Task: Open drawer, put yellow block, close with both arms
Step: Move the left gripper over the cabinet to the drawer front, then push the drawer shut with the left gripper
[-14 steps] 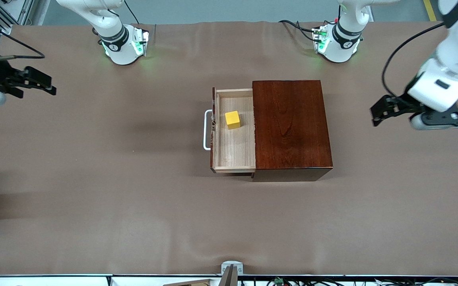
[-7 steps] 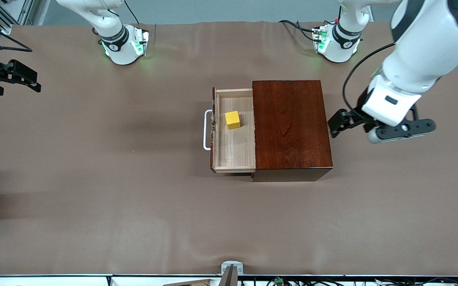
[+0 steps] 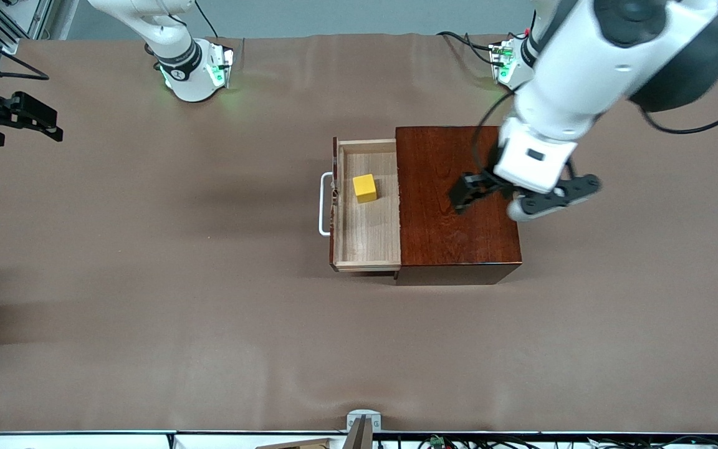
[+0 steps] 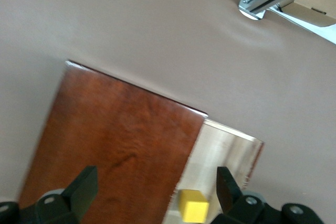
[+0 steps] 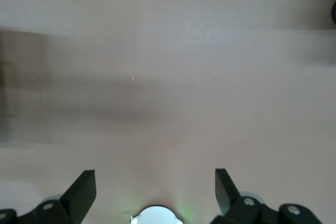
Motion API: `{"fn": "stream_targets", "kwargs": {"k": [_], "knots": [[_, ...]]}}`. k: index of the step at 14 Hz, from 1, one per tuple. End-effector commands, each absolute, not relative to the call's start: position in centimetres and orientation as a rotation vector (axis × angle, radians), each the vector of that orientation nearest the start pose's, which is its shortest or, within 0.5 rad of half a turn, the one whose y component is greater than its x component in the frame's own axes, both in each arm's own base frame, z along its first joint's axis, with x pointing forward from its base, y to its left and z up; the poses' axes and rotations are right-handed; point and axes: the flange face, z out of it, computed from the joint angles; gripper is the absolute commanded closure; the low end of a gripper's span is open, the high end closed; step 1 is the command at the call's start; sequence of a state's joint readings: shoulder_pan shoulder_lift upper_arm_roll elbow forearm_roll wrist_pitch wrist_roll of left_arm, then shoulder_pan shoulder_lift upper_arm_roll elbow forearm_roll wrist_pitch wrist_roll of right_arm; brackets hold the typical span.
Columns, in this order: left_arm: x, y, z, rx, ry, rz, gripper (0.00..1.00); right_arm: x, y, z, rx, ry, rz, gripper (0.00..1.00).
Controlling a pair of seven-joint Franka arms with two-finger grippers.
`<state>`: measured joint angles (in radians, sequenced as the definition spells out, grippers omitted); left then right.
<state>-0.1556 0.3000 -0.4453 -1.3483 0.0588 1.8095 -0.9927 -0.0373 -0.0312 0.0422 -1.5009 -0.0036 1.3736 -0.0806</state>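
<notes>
The pale wood drawer (image 3: 368, 237) stands pulled out of the dark reddish-brown box (image 3: 452, 231), its white handle (image 3: 323, 204) toward the right arm's end. The yellow block (image 3: 364, 188) sits in the drawer; it also shows in the left wrist view (image 4: 193, 205), beside the box top (image 4: 115, 140). My left gripper (image 3: 466, 194) is open and empty, up in the air over the box top. My right gripper (image 3: 44, 125) is open and empty, over bare table at the right arm's end, far from the drawer. In the right wrist view its fingers (image 5: 81, 190) frame tablecloth and part of a white arm base.
Brown cloth covers the table (image 3: 209, 312). The green-lit arm bases (image 3: 194, 72) stand along the edge farthest from the front camera. A metal bracket (image 3: 362, 424) sits at the nearest table edge, with cables beside it.
My left arm has swung in from the left arm's end of the table to above the box top. My right gripper drew back toward the table's end, then held still. Drawer and block unmoved.
</notes>
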Motion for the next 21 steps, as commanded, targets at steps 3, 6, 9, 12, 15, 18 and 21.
{"fn": "stream_targets", "kwargs": {"k": [3, 6, 9, 12, 15, 18, 21], "knots": [[56.3, -41.0, 56.4, -3.264, -1.063, -0.114, 0.0, 52.2, -0.2, 66.5, -3.144, -0.149, 0.143, 0.0], [55.2, -46.4, 54.0, -3.248, -1.248, -0.168, 0.0, 52.2, 0.0, 66.4, -3.142, -0.149, 0.15, 0.0], [53.4, -52.0, 51.3, -3.202, -1.477, -0.238, 0.0, 52.2, -0.1, 66.4, -3.142, -0.147, 0.15, 0.0], [50.9, -57.3, 47.6, -3.156, -1.613, -0.318, 0.0, 52.2, -0.1, 66.4, -3.142, -0.147, 0.151, 0.0], [49.2, -61.4, 43.1, -3.102, -1.74, -0.418, 0.0, 52.1, -0.2, 66.2, -3.141, -0.144, 0.165, 0.0], [47.5, -64.0, 39.9, -3.055, -1.846, -0.432, 0.0, 52.0, -0.2, 66.2, -3.14, -0.144, 0.172, 0.0], [45.6, -65.7, 38.7, -3.003, -1.997, -0.374, 0.0, 52.0, -0.2, 66.2, -3.14, -0.144, 0.177, 0.0]]}}
